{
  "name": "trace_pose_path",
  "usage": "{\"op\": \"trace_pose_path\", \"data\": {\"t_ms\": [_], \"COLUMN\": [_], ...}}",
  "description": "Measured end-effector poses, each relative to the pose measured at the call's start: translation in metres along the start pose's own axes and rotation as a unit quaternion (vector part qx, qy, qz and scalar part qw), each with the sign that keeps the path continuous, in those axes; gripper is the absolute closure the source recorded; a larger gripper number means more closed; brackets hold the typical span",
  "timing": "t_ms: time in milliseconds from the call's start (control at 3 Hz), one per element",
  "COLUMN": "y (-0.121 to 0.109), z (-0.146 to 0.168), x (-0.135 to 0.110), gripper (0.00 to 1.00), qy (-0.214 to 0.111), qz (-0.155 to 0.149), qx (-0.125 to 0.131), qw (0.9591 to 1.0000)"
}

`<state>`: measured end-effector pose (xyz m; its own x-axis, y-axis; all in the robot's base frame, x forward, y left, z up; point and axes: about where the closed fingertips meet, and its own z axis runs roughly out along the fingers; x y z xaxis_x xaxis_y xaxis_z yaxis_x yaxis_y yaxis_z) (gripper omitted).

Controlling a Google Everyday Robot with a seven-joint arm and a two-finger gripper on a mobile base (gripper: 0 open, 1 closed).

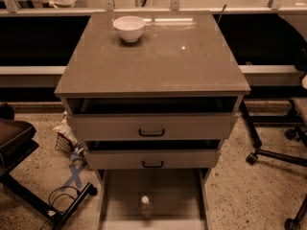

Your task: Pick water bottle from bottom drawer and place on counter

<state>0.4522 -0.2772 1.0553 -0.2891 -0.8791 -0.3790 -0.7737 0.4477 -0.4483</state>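
Note:
The water bottle [146, 206] stands upright on the floor of the pulled-out bottom drawer [124, 195], near its front middle; its white cap faces up. The counter [158, 56] is a glossy grey-brown slab above the drawers. The gripper is not in view, and no part of the arm shows.
A white bowl [129, 28] sits near the counter's back edge, a little left of centre. Two grey drawer fronts with black handles [151, 132] [152, 164] stand slightly open above the bottom drawer. A pale ledge with brackets [144, 6] runs behind. Chair bases [273, 152] stand right, a black stand and cables [57, 200] left.

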Motion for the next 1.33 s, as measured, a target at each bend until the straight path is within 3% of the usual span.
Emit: {"op": "trace_pose_path", "data": {"t_ms": [333,667,1000,1333], "y": [0.0,0.004,0.017,0.035], "z": [-0.001,0.008,0.06,0.123], "x": [0.0,0.006,0.05,0.091], "gripper": [0.0,0.0,0.0,0.0], "qy": [-0.002,-0.03,-0.092,-0.173], "qz": [0.0,0.008,0.036,0.077], "qx": [0.001,-0.002,-0.013,-0.019], "qw": [1.0,0.9995,0.995,0.9818]}}
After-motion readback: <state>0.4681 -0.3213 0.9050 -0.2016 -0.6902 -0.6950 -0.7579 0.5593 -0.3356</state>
